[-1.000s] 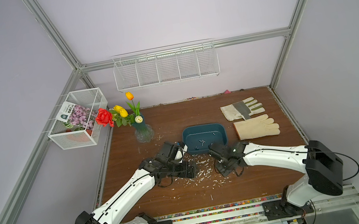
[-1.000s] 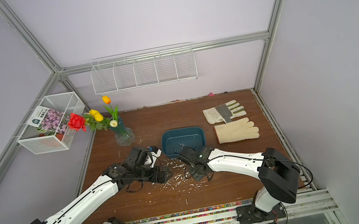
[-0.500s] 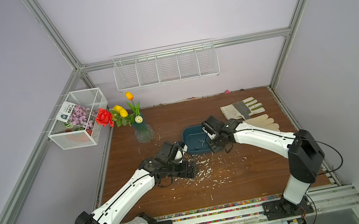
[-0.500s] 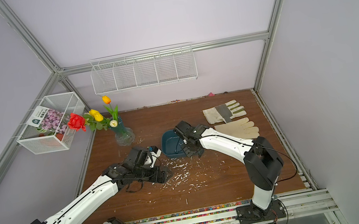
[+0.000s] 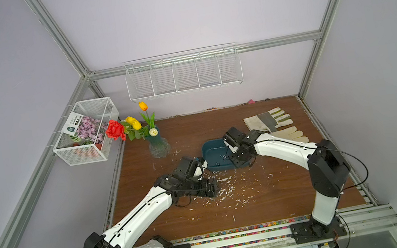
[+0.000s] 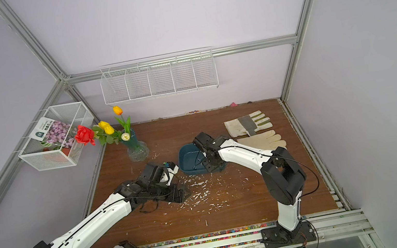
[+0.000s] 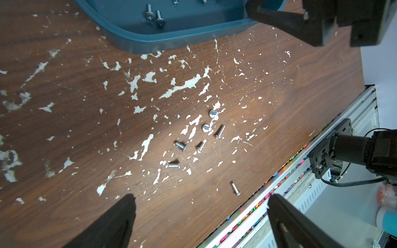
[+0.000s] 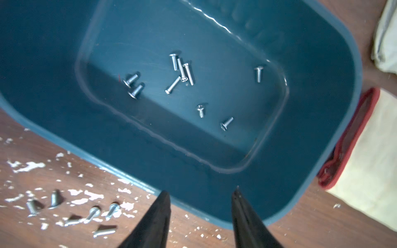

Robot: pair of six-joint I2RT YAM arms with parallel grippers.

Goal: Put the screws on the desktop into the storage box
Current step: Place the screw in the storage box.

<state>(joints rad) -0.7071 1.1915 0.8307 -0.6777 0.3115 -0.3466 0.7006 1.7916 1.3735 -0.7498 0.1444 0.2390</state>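
Two spread, empty claws: left claw near loose screws, right claw over storage box; packet lettering illegible.

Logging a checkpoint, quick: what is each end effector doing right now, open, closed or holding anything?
Left end effector: open, holding nothing, above loose screws on the desktop.
Right end effector: open, holding nothing, over the storage box.
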